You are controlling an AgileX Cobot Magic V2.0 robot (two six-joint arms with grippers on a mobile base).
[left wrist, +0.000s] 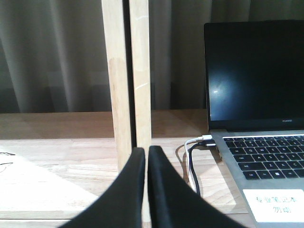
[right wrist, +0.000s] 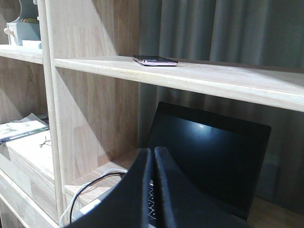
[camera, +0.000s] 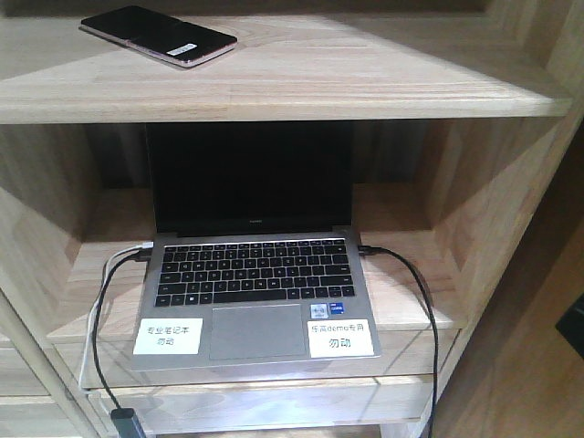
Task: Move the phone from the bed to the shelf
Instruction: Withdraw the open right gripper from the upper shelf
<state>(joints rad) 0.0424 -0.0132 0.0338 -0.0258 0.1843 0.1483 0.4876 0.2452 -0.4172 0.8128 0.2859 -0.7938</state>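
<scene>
The phone [camera: 158, 36] lies flat on the shelf's [camera: 365, 82] upper plank, above the open laptop [camera: 254, 274]. Both the left gripper [left wrist: 147, 156] and right gripper [right wrist: 153, 156] are closed and empty.

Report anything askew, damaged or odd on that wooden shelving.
Nothing looks damaged or spilled. The thin black phone with rose-gold rim lies flat on the upper plank of the pale wooden shelf, skewed to its front edge. The open grey laptop sits squarely below it.
</scene>
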